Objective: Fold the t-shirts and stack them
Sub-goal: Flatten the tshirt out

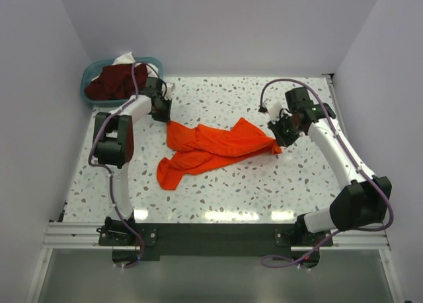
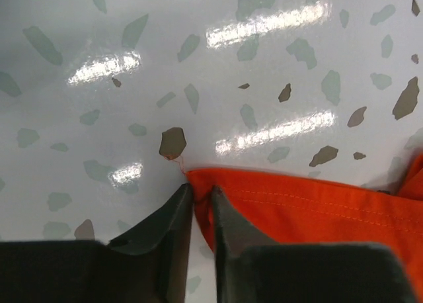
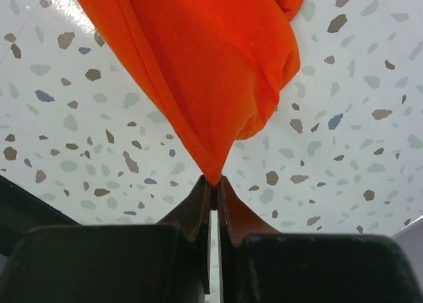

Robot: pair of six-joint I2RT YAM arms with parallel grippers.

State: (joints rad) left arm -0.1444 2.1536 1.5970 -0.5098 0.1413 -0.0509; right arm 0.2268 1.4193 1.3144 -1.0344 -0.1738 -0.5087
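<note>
Surface: speckled white table [image 1: 264, 184], glossy with light reflections, enclosed by plain pale walls [image 1: 218, 25].
Basket: teal basket [image 1: 88, 91] at the table's far-left corner, partly crossed by the left arm.
Basket contents: maroon shirt [image 1: 115, 81] bunched inside, with white cloth [image 1: 129, 57] behind it at the far rim.
Orange shirt: orange shirt [image 1: 211, 147] near the table's middle, crumpled and stretched between the two grippers. A loose fold trails toward the near left and lies flat on the table.
Left gripper: left gripper [image 1: 162, 114] is low at the shirt's far-left corner, just beside the basket. In the wrist view its jaws stand nearly together with a thin gap, the hemmed corner of the shirt at their tips. Whether they pinch the cloth cannot be told.
Right gripper: right gripper [image 1: 277, 139] is clenched on the shirt's right-hand end. In the wrist view a narrow point of cloth is pinched between the closed tips, and the cloth widens away from them above the table.
Arms: both reach inward from the near edge, well apart, the shirt spanning the space between them.
</note>
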